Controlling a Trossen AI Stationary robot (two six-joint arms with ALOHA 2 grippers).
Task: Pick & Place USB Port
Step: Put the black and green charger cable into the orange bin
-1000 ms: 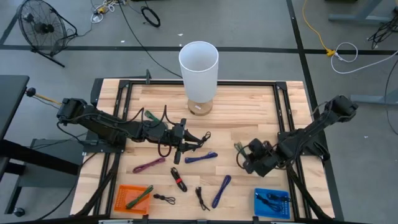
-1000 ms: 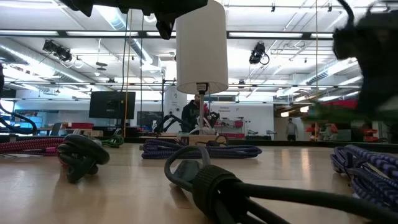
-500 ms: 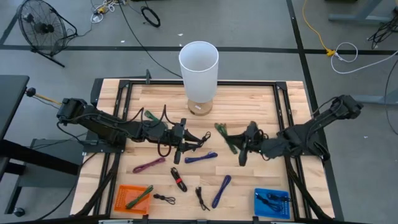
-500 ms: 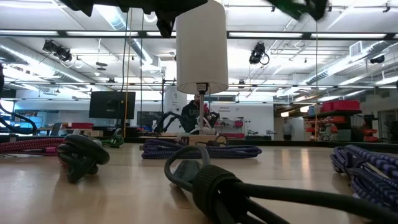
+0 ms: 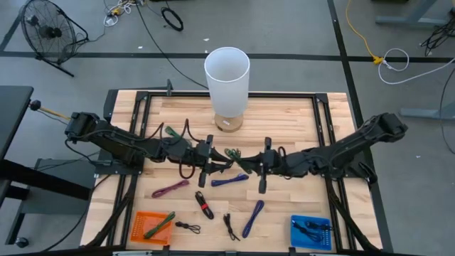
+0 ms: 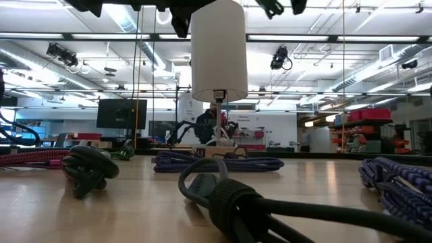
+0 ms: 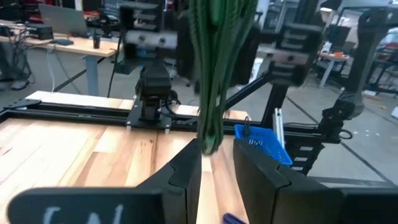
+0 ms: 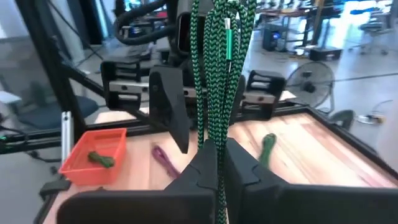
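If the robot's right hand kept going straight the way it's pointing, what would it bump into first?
Probably the left hand. The right hand, shut on the green cable, points across the table toward it, and the right wrist view shows the left hand's fingers straight ahead, just past the hanging cable. Exact depth is hard to judge.

Black coiled cable (image 6: 223, 196) nearest; blue braided cable (image 6: 216, 162) behind; white cylinder (image 6: 217, 50) above

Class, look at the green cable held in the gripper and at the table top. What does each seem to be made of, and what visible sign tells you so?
Green cable: seemingly a woven fabric sleeve, matte; a green-and-black zigzag braid shows along its strands. The right gripper is shut on it.
Table top: apparently wood with a smooth, light finish; narrow strips with grain lines and varied tones suggest butcher block.
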